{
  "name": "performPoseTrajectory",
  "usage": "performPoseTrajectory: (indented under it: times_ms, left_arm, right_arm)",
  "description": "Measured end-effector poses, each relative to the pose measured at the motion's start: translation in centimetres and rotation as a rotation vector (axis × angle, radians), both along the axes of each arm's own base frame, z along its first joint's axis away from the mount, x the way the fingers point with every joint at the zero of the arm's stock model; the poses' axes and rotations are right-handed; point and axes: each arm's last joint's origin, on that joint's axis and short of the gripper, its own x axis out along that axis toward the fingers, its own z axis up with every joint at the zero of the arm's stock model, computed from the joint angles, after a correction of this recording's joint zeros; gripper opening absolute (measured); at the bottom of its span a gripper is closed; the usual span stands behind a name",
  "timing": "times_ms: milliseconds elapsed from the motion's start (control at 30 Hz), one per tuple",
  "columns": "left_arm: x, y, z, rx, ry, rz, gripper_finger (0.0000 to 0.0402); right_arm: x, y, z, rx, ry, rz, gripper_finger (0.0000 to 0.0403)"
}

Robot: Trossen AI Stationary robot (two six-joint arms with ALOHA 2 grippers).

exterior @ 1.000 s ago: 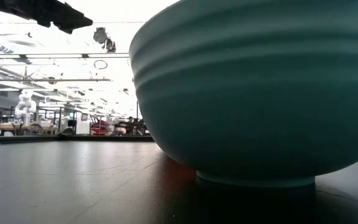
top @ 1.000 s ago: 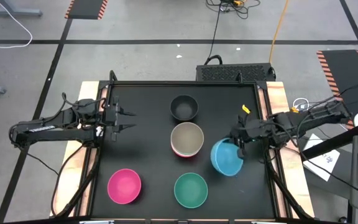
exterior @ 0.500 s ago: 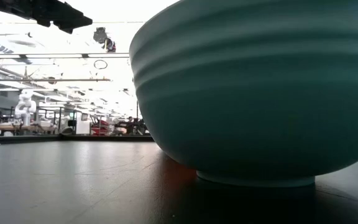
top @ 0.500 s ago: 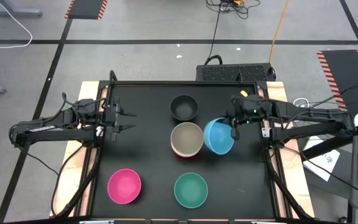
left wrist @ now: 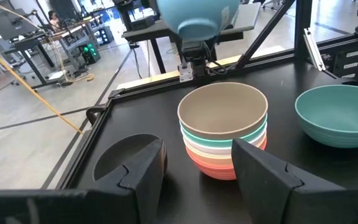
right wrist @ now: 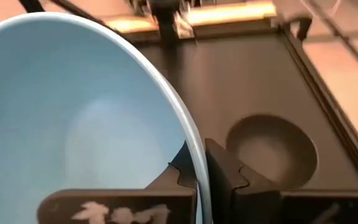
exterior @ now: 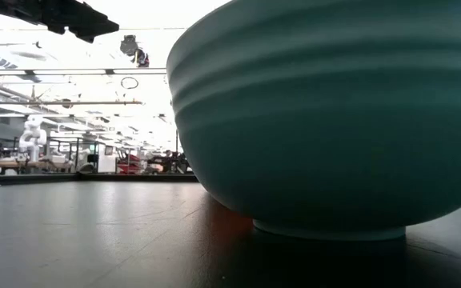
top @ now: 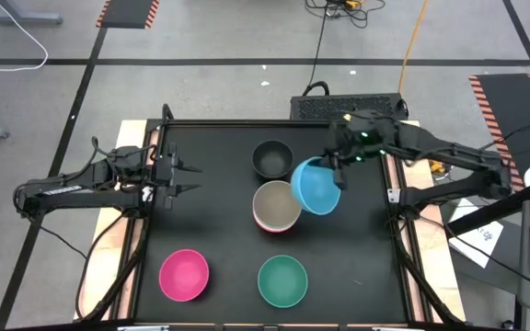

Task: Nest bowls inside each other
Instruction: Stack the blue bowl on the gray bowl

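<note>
My right gripper (top: 335,171) is shut on the blue bowl (top: 314,185), which hangs in the air to the right of the black bowl (top: 272,158) and a nested stack (top: 276,206) with an olive-tan bowl on top. The left wrist view shows the blue bowl (left wrist: 194,15) high above the stack (left wrist: 224,124). The magenta bowl (top: 184,274) and the teal bowl (top: 282,280) stand on their bases near the near edge. My left gripper (top: 188,177) waits open at the table's left. My right gripper holds the blue bowl by its rim (right wrist: 193,149), on the side toward the table's right. One finger (right wrist: 179,169) is inside the bowl and the other (right wrist: 225,171) outside. The bowl is lifted clear and tilted, its mouth partly toward the gripper.
The black table has a raised frame (top: 389,156) along its edges. The teal bowl (exterior: 326,120) fills the low view close to the camera. Bare table lies left of the stack, between it and my left gripper.
My right gripper has carried the blue bowl from the near right part of the table up and toward the far left. The bowl now hangs beside the black bowl and over the right edge of the stack.
</note>
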Motion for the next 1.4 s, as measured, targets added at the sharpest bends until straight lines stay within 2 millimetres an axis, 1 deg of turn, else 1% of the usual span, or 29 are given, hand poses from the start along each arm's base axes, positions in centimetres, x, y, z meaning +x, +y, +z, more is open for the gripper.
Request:
performPoseTrajectory:
  times_ms: [167, 333, 467, 667, 767, 867, 1033, 1267, 1400]
  left_arm:
    - [0.0, 0.0, 0.0, -0.002, 0.000, 0.000, 0.0191]
    - [0.0, 0.0, 0.0, -0.005, 0.000, 0.001, 0.0191]
    - [0.0, 0.0, 0.0, -0.005, 0.000, 0.001, 0.0191]
    - [0.0, 0.0, 0.0, -0.005, -0.001, 0.001, 0.0191]
    - [0.0, 0.0, 0.0, -0.005, 0.000, 0.001, 0.0191]
    - [0.0, 0.0, 0.0, -0.005, -0.001, 0.001, 0.0191]
    - [0.0, 0.0, 0.0, -0.006, -0.003, 0.001, 0.0191]
    - [0.0, 0.0, 0.0, -0.006, -0.003, 0.001, 0.0191]
    - [0.0, 0.0, 0.0, -0.006, -0.005, 0.002, 0.0191]
  right_arm:
    - [2.7, -2.0, -0.3, 0.017, 0.118, -0.033, 0.0000]
    - [4.4, -3.5, -1.5, 0.052, 0.278, -0.046, 0.0000]
    - [5.1, -3.9, -1.3, 0.078, 0.355, -0.045, 0.0001]
    - [6.6, -3.7, 0.6, 0.109, 0.353, 0.004, 0.0001]
    - [7.6, -3.4, 0.6, 0.123, 0.357, 0.019, 0.0002]
    - [8.4, -3.4, -0.1, 0.142, 0.414, 0.025, 0.0002]
    - [10.2, -3.8, -2.0, 0.152, 0.461, 0.031, 0.0003]
    - [11.7, -3.9, -3.6, 0.183, 0.472, 0.064, 0.0003]
    - [12.5, -3.8, -4.3, 0.245, 0.468, 0.104, 0.0004]
